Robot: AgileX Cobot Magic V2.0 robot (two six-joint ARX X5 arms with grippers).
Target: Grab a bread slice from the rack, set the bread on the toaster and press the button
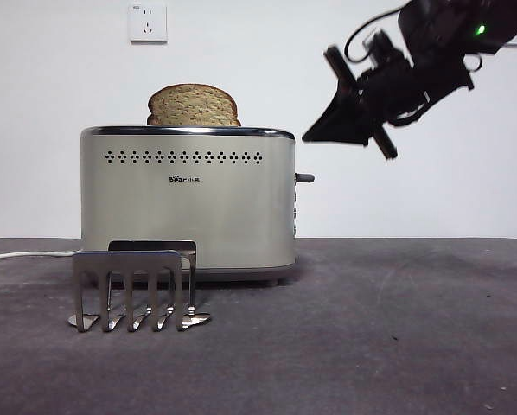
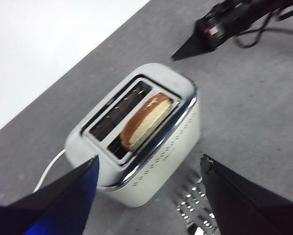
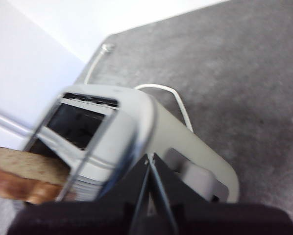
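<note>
The slice of bread (image 1: 194, 105) stands in the cream toaster (image 1: 189, 199), its domed top poking out of the slot nearer the rack (image 2: 145, 120). The silver rack (image 1: 137, 285) in front of the toaster holds nothing. My right gripper (image 1: 319, 131) hangs shut in the air just right of the toaster's top edge, above the grey side lever (image 1: 304, 178). In the right wrist view its closed tips (image 3: 149, 157) point at that lever (image 3: 198, 176). My left gripper (image 2: 149, 159) is open high above the toaster, holding nothing.
A white power cable (image 1: 25, 254) runs left from the toaster across the dark grey table. A wall socket (image 1: 148, 22) sits on the white wall behind. The rack's feet (image 2: 195, 210) lie close to the toaster's front face.
</note>
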